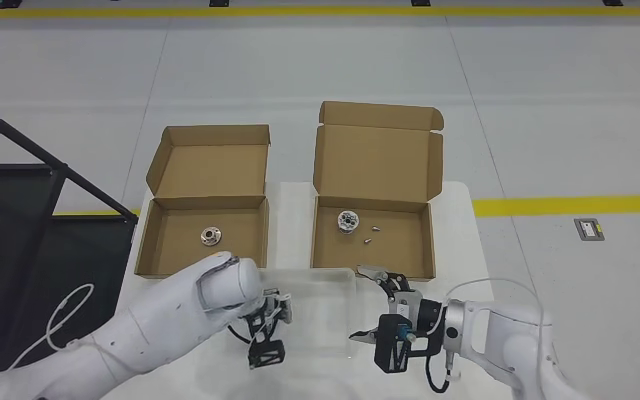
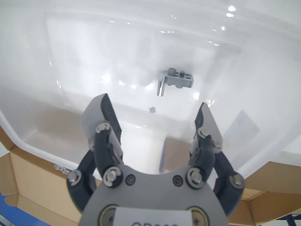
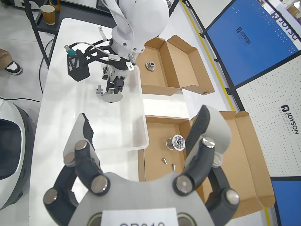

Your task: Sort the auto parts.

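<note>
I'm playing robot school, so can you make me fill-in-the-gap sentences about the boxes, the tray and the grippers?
1. The left gripper has its fingers ____.
2. The metal bracket lies in the clear ____.
3. The left box holds ____ metal ring.
4. The right box holds a metal wheel and ____ small screws.
Missing words: open; tray; one; two.

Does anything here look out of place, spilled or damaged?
Nothing stands out. The metal bracket lies in the clear tray, the hub in one cardboard box, the round part and two small screws in the second box.
</note>
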You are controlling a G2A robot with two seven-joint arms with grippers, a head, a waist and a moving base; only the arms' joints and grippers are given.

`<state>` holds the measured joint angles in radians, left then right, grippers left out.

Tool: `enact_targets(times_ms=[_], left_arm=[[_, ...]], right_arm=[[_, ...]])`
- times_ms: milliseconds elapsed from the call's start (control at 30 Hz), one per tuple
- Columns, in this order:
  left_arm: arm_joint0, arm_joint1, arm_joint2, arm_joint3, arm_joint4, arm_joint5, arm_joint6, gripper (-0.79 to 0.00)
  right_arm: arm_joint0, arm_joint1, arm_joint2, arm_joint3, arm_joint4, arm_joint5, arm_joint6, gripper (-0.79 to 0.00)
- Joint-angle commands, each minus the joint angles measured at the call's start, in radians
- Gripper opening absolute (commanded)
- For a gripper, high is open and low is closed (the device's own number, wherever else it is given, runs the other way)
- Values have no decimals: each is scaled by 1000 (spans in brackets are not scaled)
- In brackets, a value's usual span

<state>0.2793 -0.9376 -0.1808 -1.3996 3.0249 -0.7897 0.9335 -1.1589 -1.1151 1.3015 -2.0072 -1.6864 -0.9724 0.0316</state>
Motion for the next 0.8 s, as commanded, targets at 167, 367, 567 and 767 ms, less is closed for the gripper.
enact_targets(times_ms=[167,367,567,767], left_arm=[[8,-37,2,55,18,9,7,-246],[13,-66,2,109,36,21,15,-339],[21,-94,-2,158,47,34,23,-366],[25,-114,-10,187,47,44,30,-400]], right_arm=[[0,0,0,0,0,0,0,0],[0,0,0,0,0,0,0,0],[0,0,0,0,0,0,0,0],[0,0,0,0,0,0,0,0]])
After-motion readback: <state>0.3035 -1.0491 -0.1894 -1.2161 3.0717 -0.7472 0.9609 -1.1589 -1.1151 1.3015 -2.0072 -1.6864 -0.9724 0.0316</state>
